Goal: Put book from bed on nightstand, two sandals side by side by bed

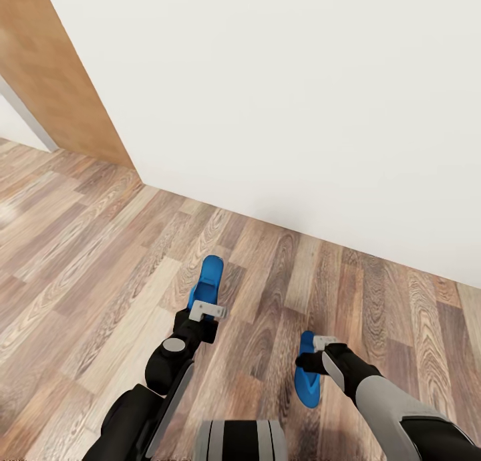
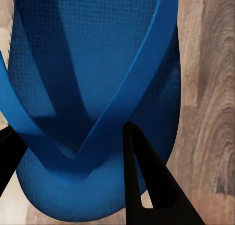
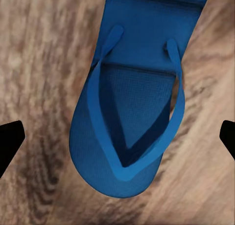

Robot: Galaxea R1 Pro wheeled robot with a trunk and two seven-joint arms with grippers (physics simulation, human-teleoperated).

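Two bright-blue sandals show over the wood-plank floor. In the head view, one sandal [image 1: 210, 278] sticks out forward from my left gripper [image 1: 204, 302], which is shut on it. The left wrist view has that sandal [image 2: 93, 63] very close, with the black fingers [image 2: 144, 186] pressed against its toe end and strap. The other sandal [image 1: 307, 381] lies by my right gripper [image 1: 315, 353]. In the right wrist view this sandal [image 3: 132, 117] sits between the widely spread fingertips, and my right gripper [image 3: 117, 137] is open, apart from it. The book, bed and nightstand are out of view.
A plain white wall [image 1: 300, 100] runs across close ahead, meeting the floor [image 1: 87, 260] just past the sandals. A light-brown wooden panel [image 1: 53, 80] stands at the far left. My own base [image 1: 240, 441] shows at the lower edge.
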